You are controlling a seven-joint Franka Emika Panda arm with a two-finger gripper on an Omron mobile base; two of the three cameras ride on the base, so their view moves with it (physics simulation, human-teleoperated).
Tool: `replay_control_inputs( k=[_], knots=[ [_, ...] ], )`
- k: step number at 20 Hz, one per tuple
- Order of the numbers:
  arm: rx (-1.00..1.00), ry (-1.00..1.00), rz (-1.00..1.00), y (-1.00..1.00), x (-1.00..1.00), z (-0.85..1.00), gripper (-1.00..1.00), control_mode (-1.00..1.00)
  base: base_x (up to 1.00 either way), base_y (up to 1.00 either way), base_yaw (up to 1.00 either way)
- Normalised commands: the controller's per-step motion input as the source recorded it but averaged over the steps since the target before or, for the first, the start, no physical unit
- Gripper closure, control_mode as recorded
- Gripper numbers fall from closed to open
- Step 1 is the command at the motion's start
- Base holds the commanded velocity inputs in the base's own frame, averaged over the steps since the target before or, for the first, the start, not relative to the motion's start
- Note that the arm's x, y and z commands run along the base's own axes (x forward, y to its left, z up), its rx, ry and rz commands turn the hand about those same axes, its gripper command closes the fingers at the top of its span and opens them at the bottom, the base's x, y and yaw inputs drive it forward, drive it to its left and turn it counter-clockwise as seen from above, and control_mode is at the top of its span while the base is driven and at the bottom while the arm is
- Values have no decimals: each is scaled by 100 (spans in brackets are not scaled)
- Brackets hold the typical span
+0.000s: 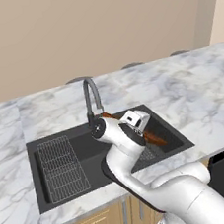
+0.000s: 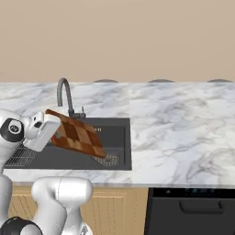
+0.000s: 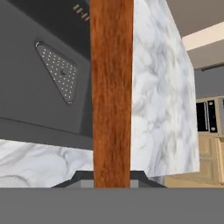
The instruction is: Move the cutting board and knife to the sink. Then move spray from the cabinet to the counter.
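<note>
A: Any readable labels? Nope, too small to tell. White marble counter (image 2: 183, 124), grey veins; dark rectangular sink (image 2: 114, 137) with arched faucet (image 2: 64, 94).

B: Checkered wooden cutting board (image 2: 78, 135), tilted above the basin, clamped edge-on in gripper (image 2: 50, 131).

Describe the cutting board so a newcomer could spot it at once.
Find the dark sink set in the marble counter. Above its right half, the gripper holds a tilted cutting board clear of the basin. Its light-and-dark brown checks are unique.
</note>
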Motion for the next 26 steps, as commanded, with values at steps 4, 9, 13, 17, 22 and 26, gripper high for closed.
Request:
replay_control_inputs(
  k=[4, 9, 13, 17, 22, 26],
  knots=[
    [0, 0, 0, 16, 18, -20, 100, -100, 0, 0, 0],
    [0, 1, 0, 7, 26, -22, 100, -100, 0, 0, 0],
    [0, 3, -1, 1, 34, -26, 100, -100, 0, 0, 0],
    [0, 7, -4, 0, 34, -31, 100, -100, 0, 0, 0],
    [0, 8, -8, 2, 29, -33, 100, -100, 0, 0, 0],
    [0, 3, -8, 0, 33, -25, 100, -100, 0, 0, 0]
  ],
)
